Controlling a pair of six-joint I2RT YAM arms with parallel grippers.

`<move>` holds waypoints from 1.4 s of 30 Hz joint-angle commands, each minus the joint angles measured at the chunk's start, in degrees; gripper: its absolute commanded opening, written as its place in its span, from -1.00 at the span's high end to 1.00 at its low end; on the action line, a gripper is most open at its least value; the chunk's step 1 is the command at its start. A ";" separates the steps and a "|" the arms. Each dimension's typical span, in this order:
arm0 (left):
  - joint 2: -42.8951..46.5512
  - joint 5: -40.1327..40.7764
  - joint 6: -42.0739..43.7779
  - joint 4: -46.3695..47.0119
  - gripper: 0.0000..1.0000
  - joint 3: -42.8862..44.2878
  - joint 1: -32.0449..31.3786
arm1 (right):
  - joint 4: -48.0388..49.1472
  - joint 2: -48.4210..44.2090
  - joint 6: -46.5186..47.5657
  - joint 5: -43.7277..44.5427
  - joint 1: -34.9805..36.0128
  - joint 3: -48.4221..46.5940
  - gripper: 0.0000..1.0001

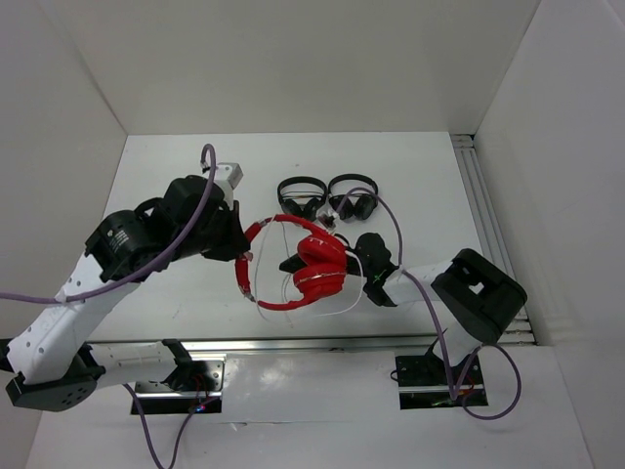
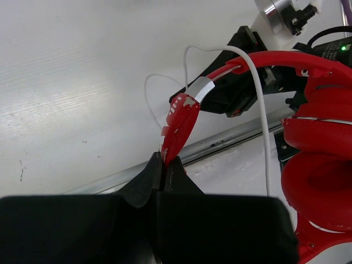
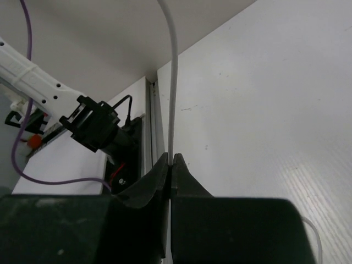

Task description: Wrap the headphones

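The red headphones (image 1: 317, 269) are held up above mid-table, cups together at the right, headband (image 1: 256, 266) curving left. My left gripper (image 1: 240, 252) is shut on the headband; in the left wrist view it (image 2: 164, 159) pinches the red band (image 2: 179, 125), with the cups (image 2: 322, 165) at the right. The thin white cable (image 1: 337, 311) loops near the cups. My right gripper (image 1: 354, 256) is beside the cups and is shut on the white cable (image 3: 173, 82), which runs straight up from its fingertips (image 3: 170, 158) in the right wrist view.
Two small black headphones (image 1: 302, 196) (image 1: 354, 195) lie just behind the red ones. A metal rail (image 1: 293, 342) runs along the table's near edge and another rail (image 1: 479, 195) along the right side. White walls surround the table.
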State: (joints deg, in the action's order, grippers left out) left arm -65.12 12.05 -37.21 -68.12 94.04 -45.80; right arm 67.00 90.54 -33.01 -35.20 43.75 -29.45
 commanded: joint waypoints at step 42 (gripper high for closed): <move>1.58 8.32 -6.91 2.73 1.00 14.51 1.94 | 6.74 5.26 1.19 14.36 -5.25 9.85 1.00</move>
State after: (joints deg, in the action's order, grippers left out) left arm -63.35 16.86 -40.75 -70.32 105.10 -44.93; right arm 68.38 95.22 -32.95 -21.78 37.21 -21.17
